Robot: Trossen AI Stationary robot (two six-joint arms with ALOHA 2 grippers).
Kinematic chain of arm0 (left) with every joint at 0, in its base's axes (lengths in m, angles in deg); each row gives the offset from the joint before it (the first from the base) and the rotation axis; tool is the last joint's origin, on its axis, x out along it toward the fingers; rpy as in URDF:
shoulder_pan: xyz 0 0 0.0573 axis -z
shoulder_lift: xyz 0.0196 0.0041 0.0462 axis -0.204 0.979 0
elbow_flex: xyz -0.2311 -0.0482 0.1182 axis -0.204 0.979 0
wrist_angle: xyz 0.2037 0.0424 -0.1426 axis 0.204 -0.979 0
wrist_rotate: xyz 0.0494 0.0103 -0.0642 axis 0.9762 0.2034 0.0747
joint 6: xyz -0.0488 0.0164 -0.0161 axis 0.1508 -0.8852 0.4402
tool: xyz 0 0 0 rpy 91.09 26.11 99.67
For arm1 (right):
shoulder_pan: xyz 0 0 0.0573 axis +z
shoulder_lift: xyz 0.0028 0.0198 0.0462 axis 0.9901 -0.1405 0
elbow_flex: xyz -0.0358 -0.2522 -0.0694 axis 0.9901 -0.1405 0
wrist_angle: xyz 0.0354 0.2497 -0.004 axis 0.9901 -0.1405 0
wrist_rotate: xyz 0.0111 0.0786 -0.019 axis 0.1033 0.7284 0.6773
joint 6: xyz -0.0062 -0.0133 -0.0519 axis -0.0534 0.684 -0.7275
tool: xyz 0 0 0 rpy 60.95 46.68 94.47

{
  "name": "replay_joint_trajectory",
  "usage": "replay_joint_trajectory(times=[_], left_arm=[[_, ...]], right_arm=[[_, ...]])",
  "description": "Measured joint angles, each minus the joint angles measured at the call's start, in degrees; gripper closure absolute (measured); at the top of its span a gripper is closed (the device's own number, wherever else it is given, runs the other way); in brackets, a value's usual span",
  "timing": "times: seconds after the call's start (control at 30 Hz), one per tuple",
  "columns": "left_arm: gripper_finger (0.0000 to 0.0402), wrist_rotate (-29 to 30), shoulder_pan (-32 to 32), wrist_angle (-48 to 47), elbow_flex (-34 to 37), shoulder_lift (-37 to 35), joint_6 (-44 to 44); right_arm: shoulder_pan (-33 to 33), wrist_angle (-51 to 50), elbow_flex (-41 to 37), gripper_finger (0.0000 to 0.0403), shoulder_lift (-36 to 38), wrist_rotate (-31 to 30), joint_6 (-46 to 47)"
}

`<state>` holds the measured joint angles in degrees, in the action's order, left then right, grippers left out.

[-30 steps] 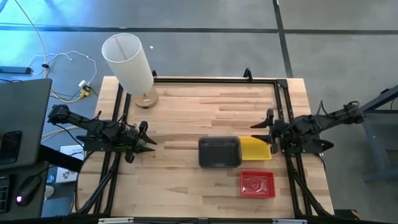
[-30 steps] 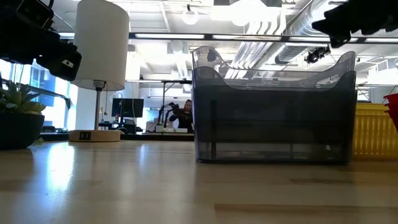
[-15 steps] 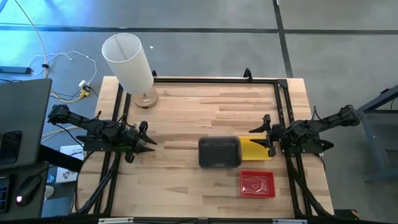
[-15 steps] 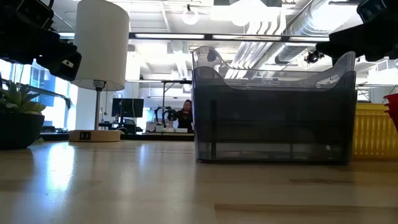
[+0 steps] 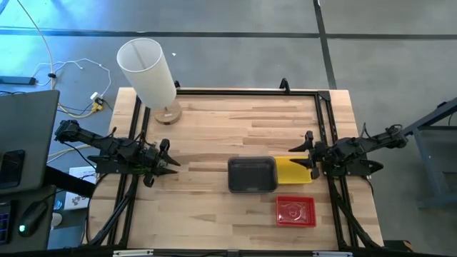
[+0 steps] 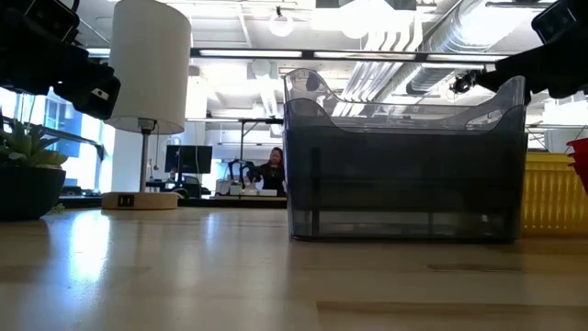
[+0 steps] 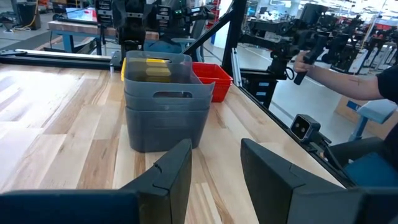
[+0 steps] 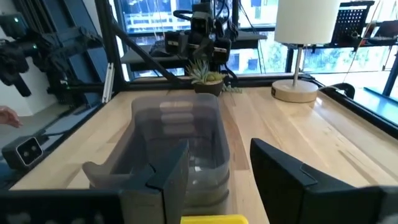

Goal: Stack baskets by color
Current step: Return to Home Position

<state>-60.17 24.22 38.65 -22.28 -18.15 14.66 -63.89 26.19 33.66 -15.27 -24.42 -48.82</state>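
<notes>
A nested stack of smoky grey baskets (image 5: 251, 175) stands on its bottom at the table's middle, also in the left wrist view (image 7: 165, 102) and the low view (image 6: 404, 165). A yellow basket (image 5: 293, 170) stands against its right side, and a red basket (image 5: 295, 211) sits nearer the front edge. My right gripper (image 5: 308, 154) hangs open over the yellow basket's right end, touching nothing; its fingers (image 8: 168, 177) point at the grey stack (image 8: 177, 143). My left gripper (image 5: 168, 161) waits open at the table's left, apart from the baskets.
A tall white lamp (image 5: 148, 71) on a round wooden base stands at the far left corner. A black frame rail (image 5: 243, 91) runs round the table's far and side edges. Bare wood lies between the left gripper and the grey stack. A person's arm (image 7: 348, 78) shows beyond the table.
My right gripper has sunk lower over the yellow basket's right end, staying open. The baskets have kept their places.
</notes>
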Motion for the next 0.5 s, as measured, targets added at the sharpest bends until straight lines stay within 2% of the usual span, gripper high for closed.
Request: replay_joint_trajectory(times=[0.5], left_arm=[[0.0275,-0.02,0.02,-0.01,-0.02,0.00,0.00]], right_arm=[[-0.01,-0.54,0.02,0.0243,-0.27,-0.44,1.18]])
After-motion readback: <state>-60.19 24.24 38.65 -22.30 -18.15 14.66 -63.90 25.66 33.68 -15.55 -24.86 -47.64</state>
